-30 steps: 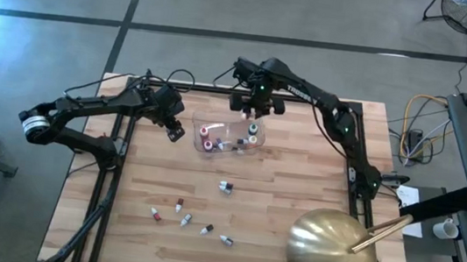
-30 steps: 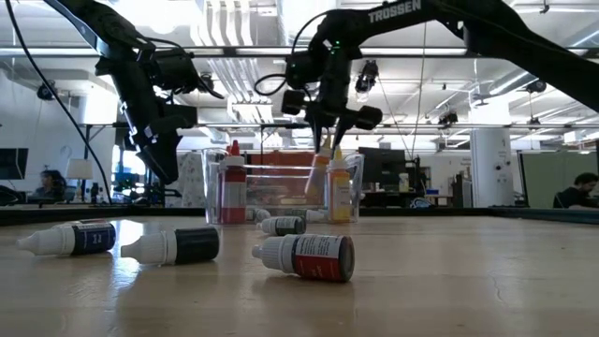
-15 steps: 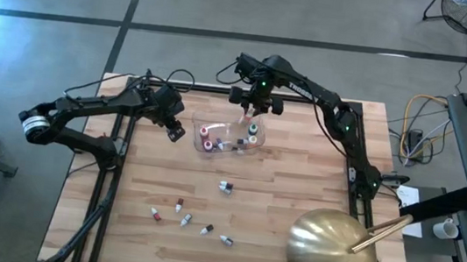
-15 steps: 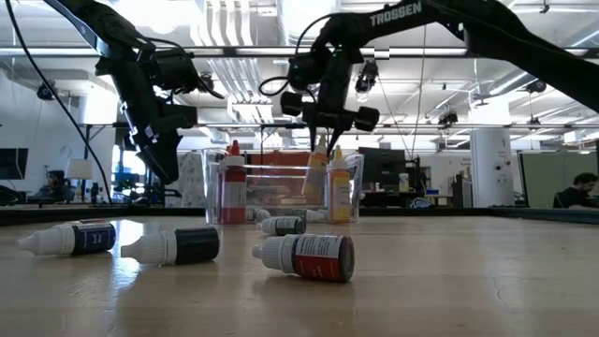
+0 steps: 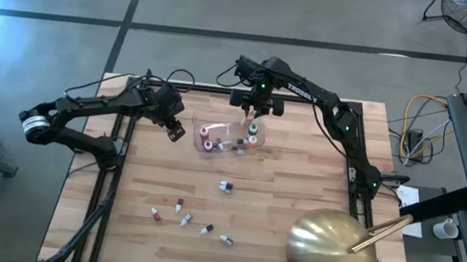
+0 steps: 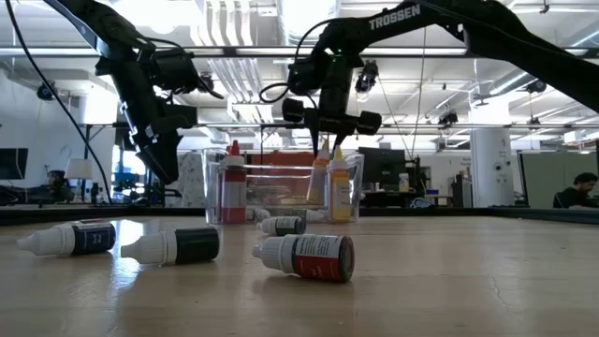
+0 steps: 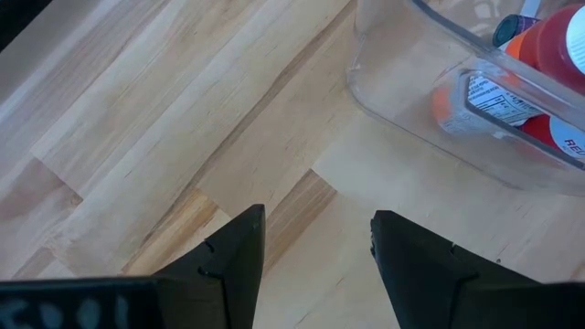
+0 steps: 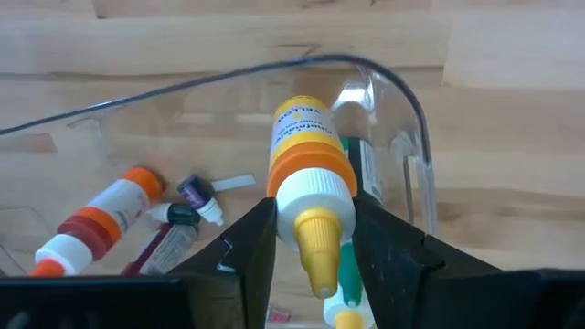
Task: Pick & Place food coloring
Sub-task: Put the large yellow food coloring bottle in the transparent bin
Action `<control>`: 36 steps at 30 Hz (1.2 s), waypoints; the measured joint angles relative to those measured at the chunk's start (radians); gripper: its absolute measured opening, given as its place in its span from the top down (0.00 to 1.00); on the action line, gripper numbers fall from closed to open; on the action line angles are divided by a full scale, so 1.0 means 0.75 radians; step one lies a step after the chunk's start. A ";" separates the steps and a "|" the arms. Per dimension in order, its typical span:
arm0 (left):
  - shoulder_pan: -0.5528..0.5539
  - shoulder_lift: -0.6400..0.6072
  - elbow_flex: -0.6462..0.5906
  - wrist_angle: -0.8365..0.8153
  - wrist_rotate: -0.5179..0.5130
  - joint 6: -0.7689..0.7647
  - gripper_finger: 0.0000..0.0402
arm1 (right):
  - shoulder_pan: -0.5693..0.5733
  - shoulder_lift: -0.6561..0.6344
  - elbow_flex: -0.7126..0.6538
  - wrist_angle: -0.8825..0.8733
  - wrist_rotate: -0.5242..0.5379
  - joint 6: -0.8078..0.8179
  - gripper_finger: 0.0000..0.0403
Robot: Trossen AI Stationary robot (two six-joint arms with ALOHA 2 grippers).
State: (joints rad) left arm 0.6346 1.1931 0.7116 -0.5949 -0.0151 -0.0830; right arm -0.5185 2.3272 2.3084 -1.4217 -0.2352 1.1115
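At upper centre, the right gripper fingers clamp a yellow-capped food coloring bottle over the clear tub; the left gripper fingers spread empty over the counter.

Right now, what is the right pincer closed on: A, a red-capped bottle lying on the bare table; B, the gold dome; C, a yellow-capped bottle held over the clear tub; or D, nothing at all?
C: in the right wrist view the right pincer has its fingers against both sides of the yellow-capped bottle, with the clear tub below it.
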 joint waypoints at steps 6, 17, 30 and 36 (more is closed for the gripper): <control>-0.001 0.000 0.000 -0.001 0.000 0.000 0.57 | 0.021 0.000 -0.003 0.076 0.087 -0.092 0.70; -0.001 0.000 0.000 -0.002 0.000 0.001 0.57 | 0.073 -0.003 -0.032 0.134 0.108 -0.305 0.70; -0.001 0.000 0.000 -0.010 0.000 0.001 0.57 | 0.072 -0.003 -0.061 0.170 0.290 -0.207 0.69; 0.001 0.000 0.000 -0.011 0.000 0.001 0.57 | 0.070 -0.003 -0.061 0.235 0.294 -0.200 0.68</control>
State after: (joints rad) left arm 0.6350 1.1931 0.7116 -0.6029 -0.0151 -0.0826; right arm -0.4664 2.3253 2.2627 -1.2451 -0.0143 0.9619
